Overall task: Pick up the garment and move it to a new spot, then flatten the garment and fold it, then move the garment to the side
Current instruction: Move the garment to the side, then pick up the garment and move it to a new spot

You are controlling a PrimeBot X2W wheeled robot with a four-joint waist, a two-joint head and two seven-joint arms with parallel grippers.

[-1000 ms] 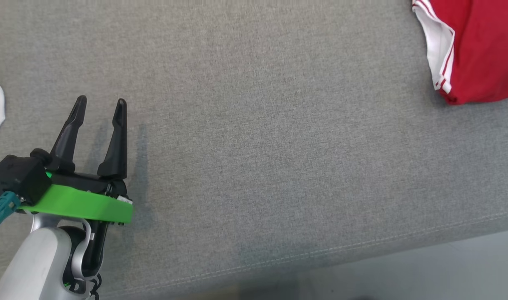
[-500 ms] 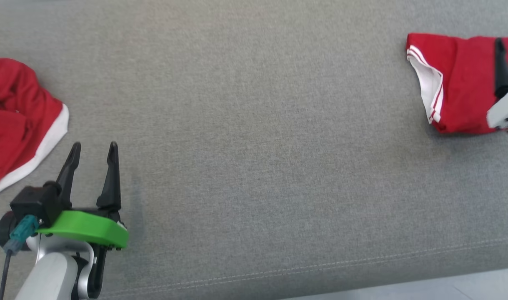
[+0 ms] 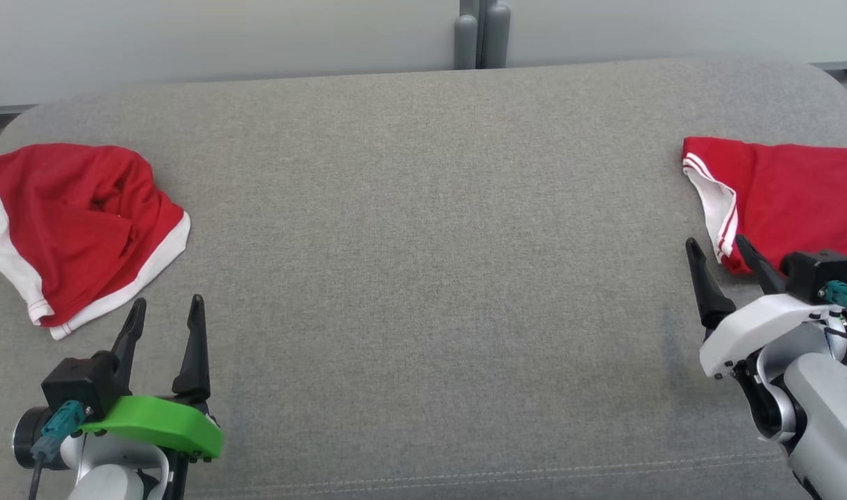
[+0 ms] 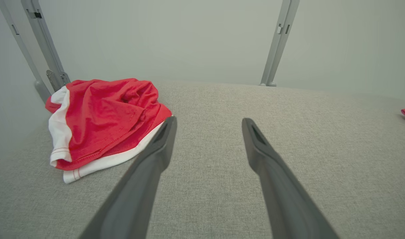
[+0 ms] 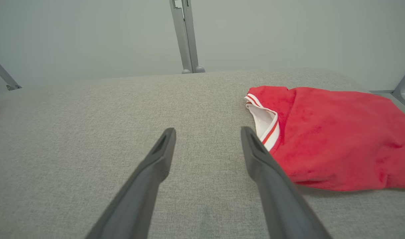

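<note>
Crumpled red garment (image 3: 83,222) lies ungrasped. Nearest the robot, the left gripper (image 3: 169,301) and right gripper (image 3: 715,241) hover over the grey fabric-covered desk (image 3: 423,278), each with its fingers spread and empty. The white-trimmed garment lies just beyond the left fingertips, near the desk's left end. A folded red garment (image 3: 798,194) lies just beside the right gripper. A pale wall (image 3: 256,35) stands behind.

The head view looks steeply down on the wide grey fabric surface (image 3: 423,243), end to end. The 2 wrist views sit low, just above it, facing the pale wall (image 4: 155,39). Head and left wrist views share the crumpled red-and-white garment (image 3: 76,222); head and right wrist views, the flatter red white-trimmed garment (image 3: 791,194).
</note>
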